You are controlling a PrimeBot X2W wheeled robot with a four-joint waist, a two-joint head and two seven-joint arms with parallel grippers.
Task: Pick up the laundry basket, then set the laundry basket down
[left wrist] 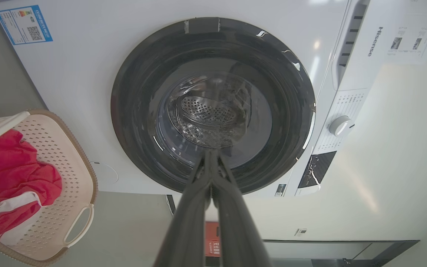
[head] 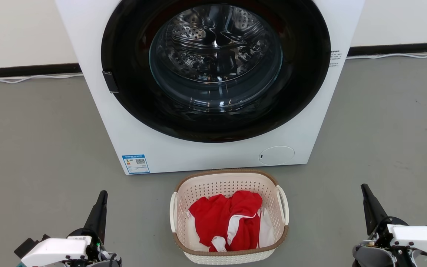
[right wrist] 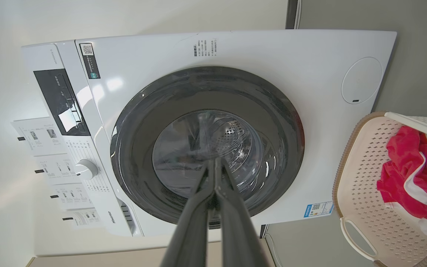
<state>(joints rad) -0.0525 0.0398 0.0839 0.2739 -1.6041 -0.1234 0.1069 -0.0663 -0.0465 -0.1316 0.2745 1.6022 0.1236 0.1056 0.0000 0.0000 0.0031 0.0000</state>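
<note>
The laundry basket (head: 198, 193), cream-white and perforated with a brown rim and white loop handles, stands on the grey floor just in front of the washing machine. Red and white clothes (head: 232, 220) lie inside it. It also shows at the left of the left wrist view (left wrist: 65, 155) and at the right of the right wrist view (right wrist: 361, 193). My left gripper (head: 103, 194) is shut and empty, low on the basket's left, well apart from it. My right gripper (head: 364, 186) is shut and empty on the basket's right, also apart. Both wrist views show the fingers (left wrist: 213, 174) (right wrist: 215, 178) pressed together.
A big white washing machine (head: 302, 129) with a dark round glass door stands right behind the basket. A white wall with a dark skirting board and a white cable (head: 28, 78) runs behind it. Grey floor (head: 43, 148) spreads on both sides.
</note>
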